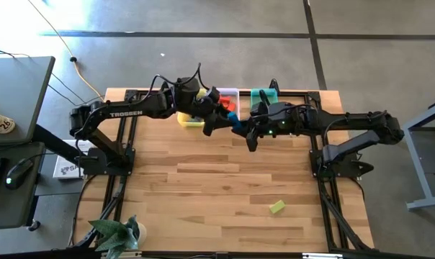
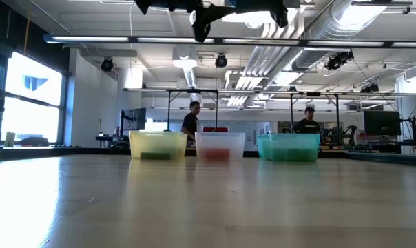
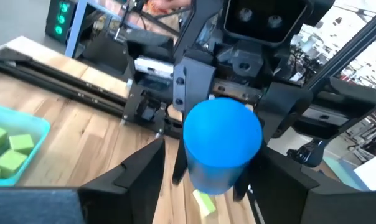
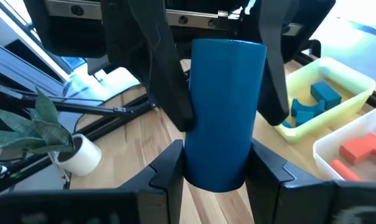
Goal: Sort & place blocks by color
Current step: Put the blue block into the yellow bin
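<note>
grippers meet in mid-air before the trays: right gripper (image 4: pixel 216 158) clamps a blue cylinder (image 4: pixel 222 112), left gripper (image 4: pixel 219 81) flanks its other end, fingers apart. one green block (image 1: pixel 276 207) lies on the table (image 1: pixel 203 187).

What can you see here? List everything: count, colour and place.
blue plastic cylinder: one, blue, midair between both grippers
yellow rectangular tray: one, far edge, holding blue blocks
clear rectangular tray: one, middle, holding red-orange blocks
teal rectangular tray: one, holding yellow-green blocks
loose yellow-green block: one, near side of the wooden table
potted plant: one, green, near corner
people: two, background
right gripper: dark, jaws shut on the cylinder
left gripper: dark, at the cylinder
</note>
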